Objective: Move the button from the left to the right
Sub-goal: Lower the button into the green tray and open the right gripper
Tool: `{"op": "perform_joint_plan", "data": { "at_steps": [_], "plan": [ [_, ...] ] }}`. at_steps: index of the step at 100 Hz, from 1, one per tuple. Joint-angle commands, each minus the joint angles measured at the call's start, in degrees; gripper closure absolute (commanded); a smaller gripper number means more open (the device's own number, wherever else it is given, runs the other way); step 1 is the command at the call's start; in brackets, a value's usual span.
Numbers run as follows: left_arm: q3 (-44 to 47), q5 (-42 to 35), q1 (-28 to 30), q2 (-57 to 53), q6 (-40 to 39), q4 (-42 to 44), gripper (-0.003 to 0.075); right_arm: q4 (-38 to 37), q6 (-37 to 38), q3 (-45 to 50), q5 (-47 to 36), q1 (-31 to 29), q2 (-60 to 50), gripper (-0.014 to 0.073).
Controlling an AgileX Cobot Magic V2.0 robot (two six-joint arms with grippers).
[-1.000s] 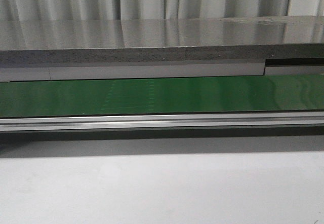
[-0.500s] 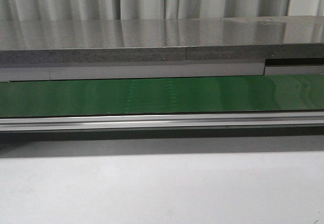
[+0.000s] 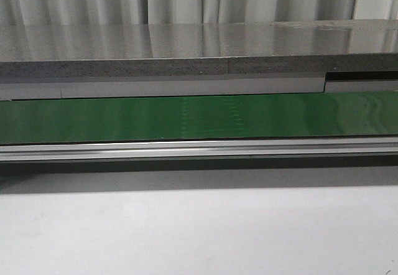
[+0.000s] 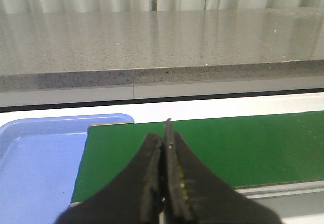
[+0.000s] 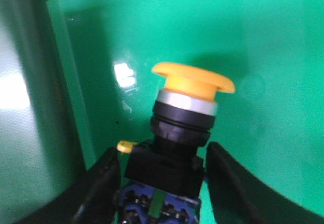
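Observation:
The button [image 5: 194, 83], with a yellow-orange cap on a black body over a blue contact block, sits tilted on a shiny green surface [image 5: 263, 41] in the right wrist view. My right gripper [image 5: 162, 152] is closed around its black body. One finger [image 5: 101, 186] is close against the base, and the other finger [image 5: 230, 183] is against its other side. My left gripper [image 4: 164, 133] is shut and empty above the end of the green conveyor belt [image 4: 243, 143]. Neither gripper nor the button shows in the front view.
A blue tray [image 4: 35, 168] lies beside the belt's end under my left gripper. The green belt [image 3: 199, 116] runs across the front view, with a metal rail [image 3: 199, 149] before it and a grey stone counter [image 3: 186, 45] behind. The belt's metal rail runs beside the button.
In the front view a faint pale patch on the green belt has shifted to the right. Nothing else there has changed.

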Motion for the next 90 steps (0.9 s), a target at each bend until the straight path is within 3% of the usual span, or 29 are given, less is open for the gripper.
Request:
{"op": "perform_joint_plan", "data": {
  "at_steps": [1, 9, 17, 60, 90],
  "plan": [
    [-1.5, -4.7, -0.5, 0.2, 0.1, -0.8, 0.0741, -0.2, -0.4, -2.0, -0.9, -0.5, -3.2, 0.0207],
    [-1.5, -4.7, -0.5, 0.2, 0.1, -0.8, 0.0741, -0.2, -0.4, -2.0, -0.9, -0.5, -3.2, 0.0094],
    [-1.5, -4.7, -0.5, 0.2, 0.1, -0.8, 0.0741, -0.2, -0.4, -2.0, -0.9, -0.5, -3.2, 0.0046],
    [-1.5, -4.7, -0.5, 0.2, 0.1, -0.8, 0.0741, 3.6, 1.2, -2.0, -4.7, 0.4, -8.1, 0.0044],
    [-1.5, -4.7, -0.5, 0.2, 0.1, -0.8, 0.0741, 5.1, 1.2, -2.0, -10.3, 8.3, -17.4, 0.0044]
  ]
}}
